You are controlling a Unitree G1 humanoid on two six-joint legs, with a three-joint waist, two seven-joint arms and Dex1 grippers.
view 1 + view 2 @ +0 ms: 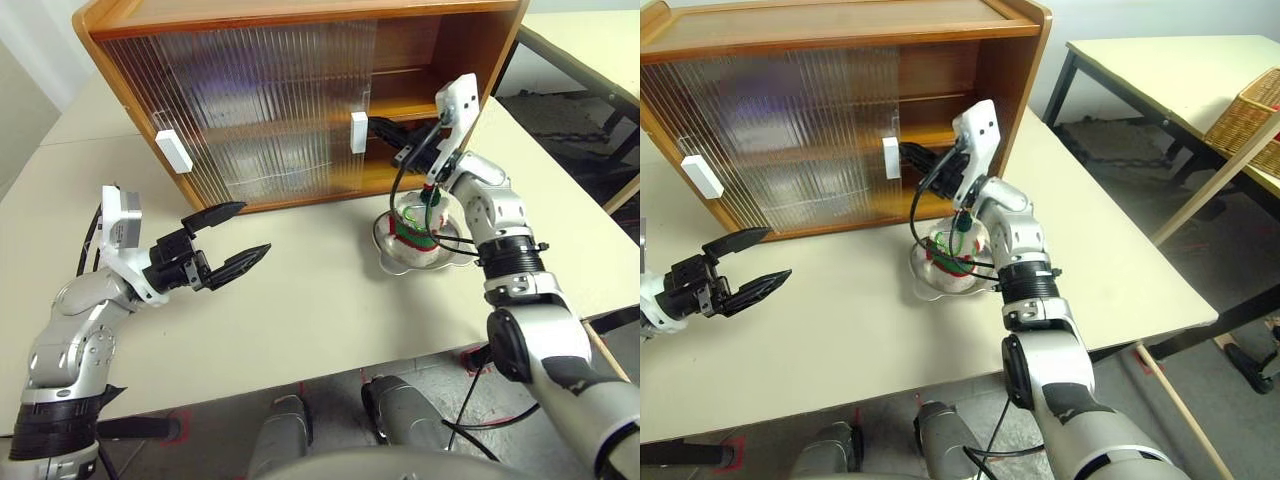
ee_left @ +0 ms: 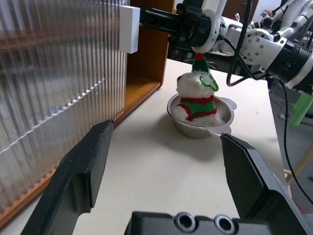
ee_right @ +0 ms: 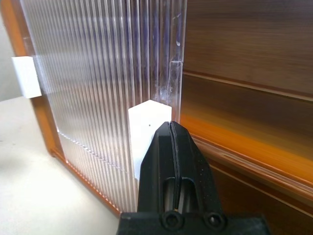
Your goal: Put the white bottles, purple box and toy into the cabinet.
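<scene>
The cabinet stands at the far side of the cream table, its two ribbed translucent sliding doors drawn toward the robot's left, so that the right end is open and bare wooden shelving shows there. Each door carries a white block handle: one near the cabinet's left end, the other at the edge of the opening.

Right gripper: fingers pressed fully together, nothing between them, tips right against the white handle at the edge of the opening (actual contact cannot be confirmed). The arm reaches in from the right, passing over the bowl.

Left gripper: jaws spread wide and empty, held above the table on the robot's left, well apart from the cabinet front and pointing across toward the bowl.

The toy sits upright in a shiny steel bowl on the table, just in front of the cabinet's open right end; red-and-green striped knit, green hat with red pompom.

Blurred shapes show behind the ribbed doors (not identifiable).
</scene>
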